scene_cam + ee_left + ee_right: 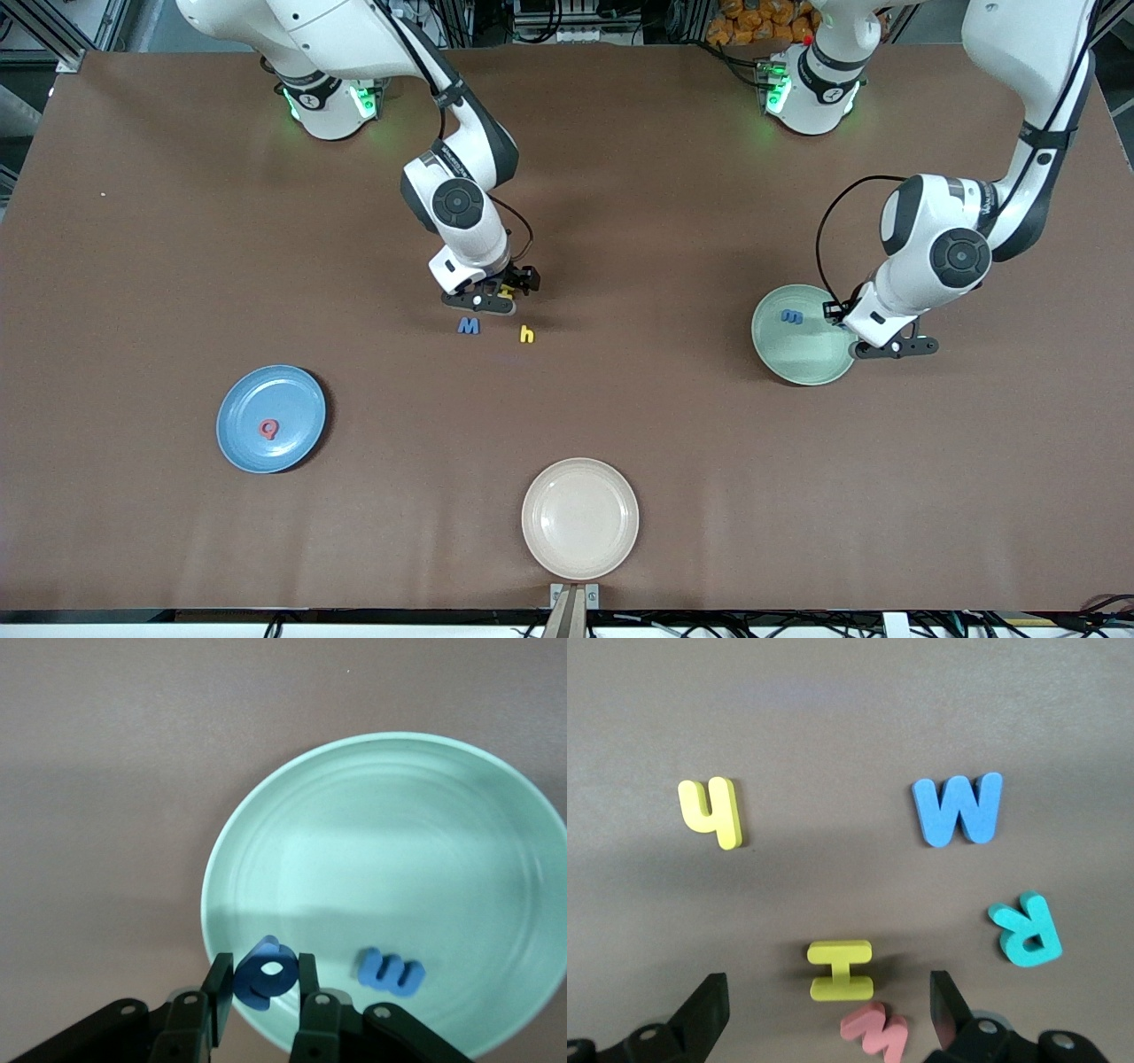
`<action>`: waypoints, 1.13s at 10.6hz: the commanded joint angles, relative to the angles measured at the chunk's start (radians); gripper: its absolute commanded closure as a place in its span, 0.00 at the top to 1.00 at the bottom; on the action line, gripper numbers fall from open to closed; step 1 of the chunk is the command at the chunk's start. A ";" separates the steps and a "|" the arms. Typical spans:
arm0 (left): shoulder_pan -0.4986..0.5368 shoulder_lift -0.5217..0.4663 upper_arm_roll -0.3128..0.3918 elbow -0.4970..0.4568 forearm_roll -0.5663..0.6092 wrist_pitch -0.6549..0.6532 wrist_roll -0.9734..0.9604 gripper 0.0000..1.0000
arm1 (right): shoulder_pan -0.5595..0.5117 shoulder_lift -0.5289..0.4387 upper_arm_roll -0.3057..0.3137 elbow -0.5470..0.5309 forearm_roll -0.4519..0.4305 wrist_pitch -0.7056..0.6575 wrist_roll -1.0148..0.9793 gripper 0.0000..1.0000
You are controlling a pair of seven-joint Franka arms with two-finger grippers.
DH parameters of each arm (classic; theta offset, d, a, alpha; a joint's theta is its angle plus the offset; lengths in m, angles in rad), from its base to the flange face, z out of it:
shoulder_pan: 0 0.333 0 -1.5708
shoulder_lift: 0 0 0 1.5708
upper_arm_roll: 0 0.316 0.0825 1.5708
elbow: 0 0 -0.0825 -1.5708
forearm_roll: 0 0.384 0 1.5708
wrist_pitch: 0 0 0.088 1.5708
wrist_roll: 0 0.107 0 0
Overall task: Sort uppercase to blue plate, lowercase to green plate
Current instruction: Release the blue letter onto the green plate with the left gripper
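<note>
The left gripper [264, 992] hung over the rim of the pale green plate [811, 368] at the left arm's end of the table, its fingers [221, 983] clamped on a small blue lowercase letter [266, 973]. A blue lowercase m [791, 315] lay on that plate.

The right gripper [828, 1010] hovered low over the cluster of letters near the table's middle, its fingers spread wide and holding nothing. Between them lay the yellow H [840, 969], with the red w [874, 1032] just beside it. The teal R [1027, 928], the blue M [468, 326] and the yellow h [527, 334] lay close by on the bare brown table [177, 266].

The red Q [269, 430] rested on the blue plate [248, 447] toward the right arm's end. A beige plate [580, 549] sat nearest the front camera.
</note>
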 commanded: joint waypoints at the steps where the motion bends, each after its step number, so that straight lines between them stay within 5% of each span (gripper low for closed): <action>1: 0.000 0.016 0.002 0.000 0.023 0.032 0.013 0.10 | -0.012 0.013 0.007 -0.005 -0.011 0.028 0.004 1.00; 3: -0.003 0.035 0.000 0.000 0.023 0.053 -0.008 0.14 | -0.012 0.030 0.007 -0.003 -0.011 0.033 0.004 1.00; 4: -0.003 0.039 0.000 0.000 0.023 0.052 -0.010 0.41 | -0.012 0.032 0.007 -0.003 -0.011 0.033 0.004 1.00; 8: -0.005 0.024 0.000 0.003 0.023 0.047 -0.013 0.53 | -0.012 0.041 0.007 -0.003 -0.011 0.033 0.004 1.00; 12: -0.012 -0.031 -0.001 0.044 -0.056 -0.008 -0.013 0.51 | -0.010 0.047 0.007 -0.003 -0.011 0.035 0.004 1.00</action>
